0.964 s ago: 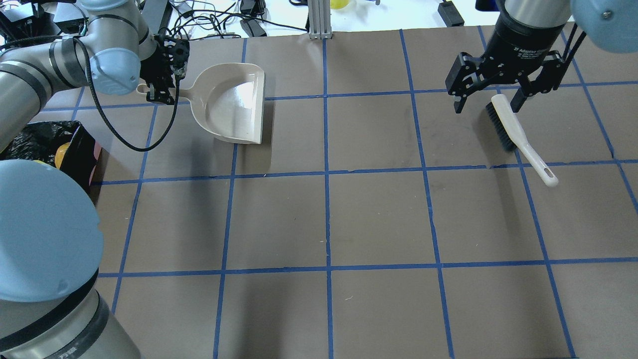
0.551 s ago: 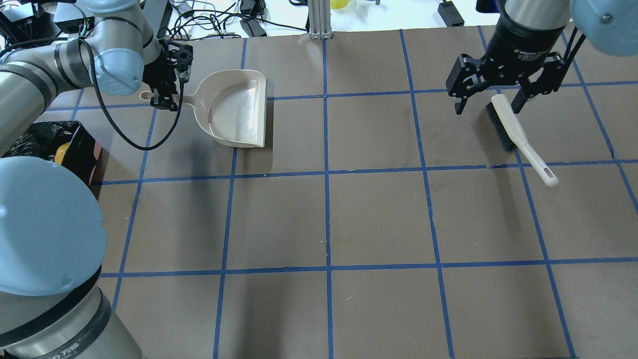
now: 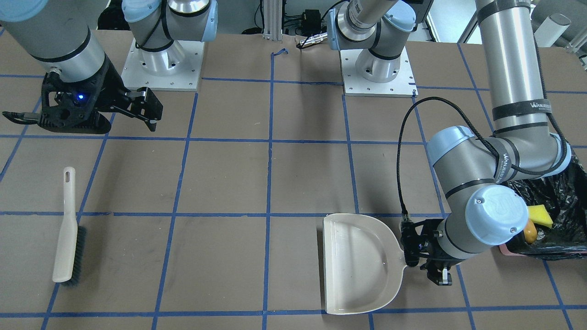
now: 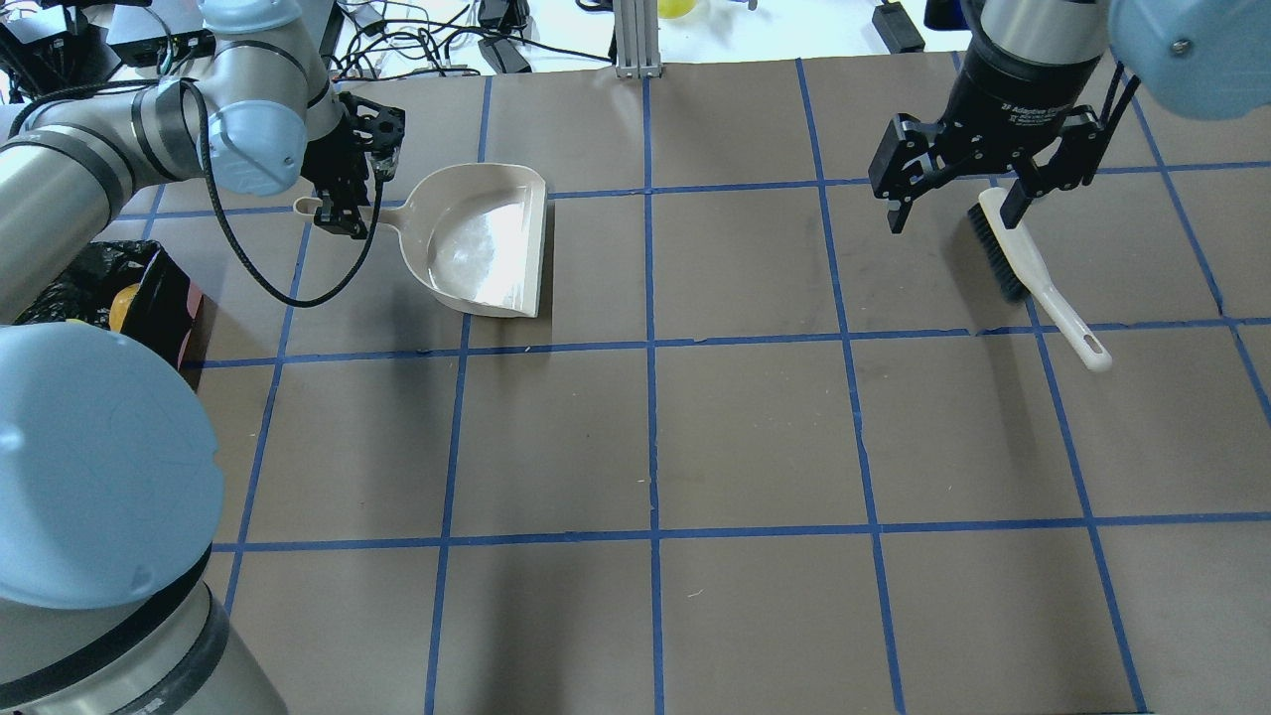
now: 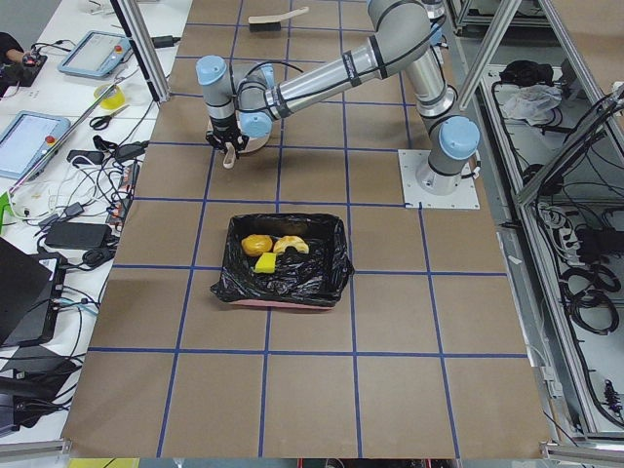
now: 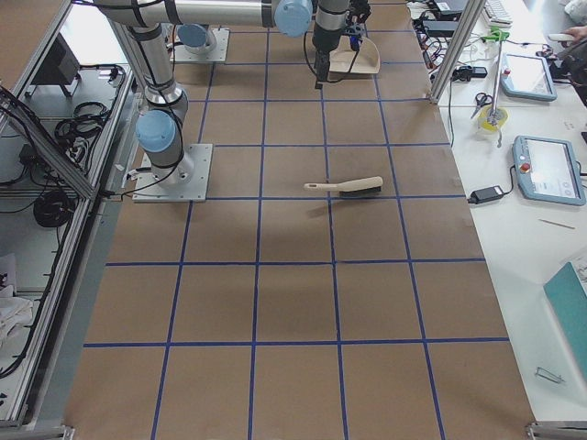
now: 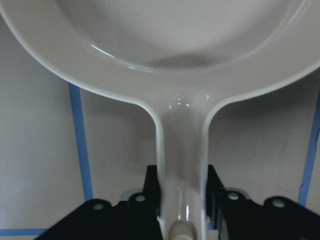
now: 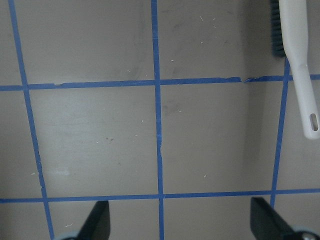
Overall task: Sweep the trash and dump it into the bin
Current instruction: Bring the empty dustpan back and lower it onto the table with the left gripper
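**Left claw**: clenched on the handle of the beige dustpan, one finger on each side of the handle, as the left wrist view shows. The pan lies level with its open mouth towards the right edge of the worktop. Since a second ago, claw and pan have shifted away from the left edge and slightly nearer the robot.

**Right claw**: released, fingers spread wide and empty, raised over bare table to the left of the hand brush. It has drifted slightly towards the left. The brush lies unmoved near the far right corner.

**Bin**: by the left edge, black-lined. It holds the potato-like oval, the cream crescent and the yellow wedge.
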Available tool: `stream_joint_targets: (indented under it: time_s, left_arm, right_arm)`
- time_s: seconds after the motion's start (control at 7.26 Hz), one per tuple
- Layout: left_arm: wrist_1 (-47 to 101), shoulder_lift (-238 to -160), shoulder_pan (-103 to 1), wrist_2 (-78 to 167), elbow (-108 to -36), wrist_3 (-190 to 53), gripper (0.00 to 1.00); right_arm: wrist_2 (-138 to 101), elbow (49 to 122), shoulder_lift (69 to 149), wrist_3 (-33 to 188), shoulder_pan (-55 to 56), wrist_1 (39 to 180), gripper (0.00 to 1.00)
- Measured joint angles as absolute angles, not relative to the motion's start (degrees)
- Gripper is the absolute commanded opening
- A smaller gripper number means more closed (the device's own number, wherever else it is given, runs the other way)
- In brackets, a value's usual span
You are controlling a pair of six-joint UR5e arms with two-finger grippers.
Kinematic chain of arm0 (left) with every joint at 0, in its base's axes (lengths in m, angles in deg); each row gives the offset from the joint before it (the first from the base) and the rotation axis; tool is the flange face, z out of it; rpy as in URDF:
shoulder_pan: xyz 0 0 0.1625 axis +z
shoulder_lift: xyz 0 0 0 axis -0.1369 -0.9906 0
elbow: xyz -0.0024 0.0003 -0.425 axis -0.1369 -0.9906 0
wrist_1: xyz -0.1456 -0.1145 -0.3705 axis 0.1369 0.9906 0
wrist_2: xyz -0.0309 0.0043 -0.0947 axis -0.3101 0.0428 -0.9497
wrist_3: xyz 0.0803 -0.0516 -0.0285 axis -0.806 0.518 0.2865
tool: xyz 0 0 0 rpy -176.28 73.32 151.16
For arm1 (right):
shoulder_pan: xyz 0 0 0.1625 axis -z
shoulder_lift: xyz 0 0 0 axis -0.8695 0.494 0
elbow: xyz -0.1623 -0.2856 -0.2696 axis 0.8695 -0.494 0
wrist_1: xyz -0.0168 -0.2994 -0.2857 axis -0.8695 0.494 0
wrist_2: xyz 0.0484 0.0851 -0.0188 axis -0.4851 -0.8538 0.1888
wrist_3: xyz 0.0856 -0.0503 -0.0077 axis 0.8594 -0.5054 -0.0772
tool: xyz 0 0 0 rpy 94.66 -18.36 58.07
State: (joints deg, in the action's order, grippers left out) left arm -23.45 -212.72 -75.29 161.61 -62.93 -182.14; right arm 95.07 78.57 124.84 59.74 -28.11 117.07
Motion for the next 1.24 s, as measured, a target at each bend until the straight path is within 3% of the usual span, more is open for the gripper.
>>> stream_joint_targets:
  time_s: [1.24]
  left_arm:
    - [-24.84, -212.84, -74.82, 162.36, -64.1, -182.09, 0.0]
  right_arm:
    - [95.36, 78.75, 125.18, 59.62, -28.2, 116.49, 1.0]
